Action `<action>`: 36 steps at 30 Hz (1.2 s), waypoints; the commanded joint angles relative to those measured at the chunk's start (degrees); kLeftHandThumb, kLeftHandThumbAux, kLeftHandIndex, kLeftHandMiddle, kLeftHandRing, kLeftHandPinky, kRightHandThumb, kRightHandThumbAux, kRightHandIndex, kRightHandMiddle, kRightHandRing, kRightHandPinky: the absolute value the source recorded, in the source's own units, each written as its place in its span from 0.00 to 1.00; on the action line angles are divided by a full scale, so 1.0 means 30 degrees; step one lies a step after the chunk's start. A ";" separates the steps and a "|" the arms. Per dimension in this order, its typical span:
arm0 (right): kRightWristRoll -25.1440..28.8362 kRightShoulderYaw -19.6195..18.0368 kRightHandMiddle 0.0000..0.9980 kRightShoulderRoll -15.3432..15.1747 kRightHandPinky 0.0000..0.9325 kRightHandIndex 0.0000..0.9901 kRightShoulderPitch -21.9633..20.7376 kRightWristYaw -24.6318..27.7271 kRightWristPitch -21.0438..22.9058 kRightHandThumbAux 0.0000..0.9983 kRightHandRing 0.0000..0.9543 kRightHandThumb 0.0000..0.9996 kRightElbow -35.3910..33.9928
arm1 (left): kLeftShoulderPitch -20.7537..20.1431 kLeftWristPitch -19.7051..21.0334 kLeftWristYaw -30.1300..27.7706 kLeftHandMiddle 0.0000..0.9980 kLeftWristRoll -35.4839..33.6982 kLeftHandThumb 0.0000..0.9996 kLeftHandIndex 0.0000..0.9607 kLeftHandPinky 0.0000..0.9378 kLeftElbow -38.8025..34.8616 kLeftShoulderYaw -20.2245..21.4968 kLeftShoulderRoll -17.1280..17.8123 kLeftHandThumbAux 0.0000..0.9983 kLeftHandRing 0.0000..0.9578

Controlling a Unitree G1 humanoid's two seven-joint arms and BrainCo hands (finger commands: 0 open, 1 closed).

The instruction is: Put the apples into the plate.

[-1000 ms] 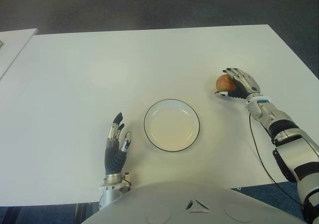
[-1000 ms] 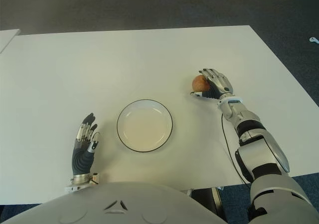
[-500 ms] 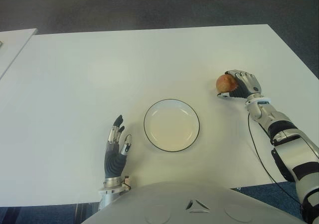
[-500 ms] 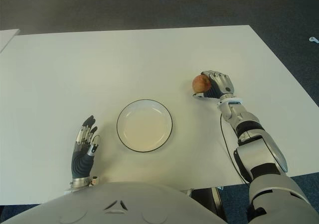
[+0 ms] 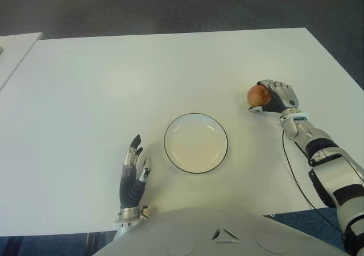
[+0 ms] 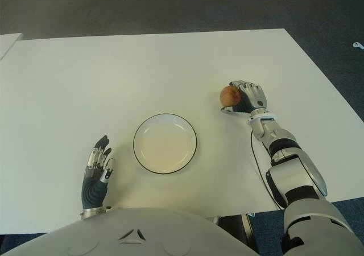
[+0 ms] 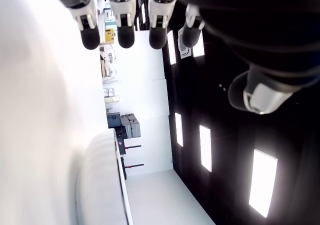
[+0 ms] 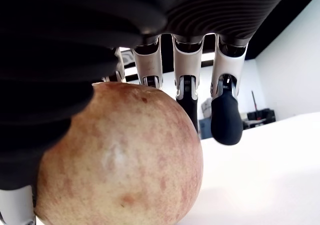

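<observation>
Step in hand: pick-up of the fruit, transfer not yet begun. The round red-yellow apple sits at the right of the eye view, enclosed by the right hand, whose fingers curl over its top in the wrist view; I judge it grasped. Whether it is clear of the white rectangular table cannot be told. The round white plate with a dark rim, centre-low in frame, holds nothing and lies well apart from the apple. The left hand shows lower left of the plate, fingers extended, holding nothing. Next move, in my judgement: carry the apple leftward and downward in frame over the plate, lower, then release.
</observation>
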 commanded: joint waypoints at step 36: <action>0.0973 -0.0974 0.90 0.0263 0.94 0.45 -0.0701 0.0503 -0.2005 0.71 0.93 0.72 0.0152 | 0.0210 0.0436 -0.0252 0.00 0.0080 0.00 0.00 0.00 -0.0545 -0.0229 -0.0208 0.42 0.00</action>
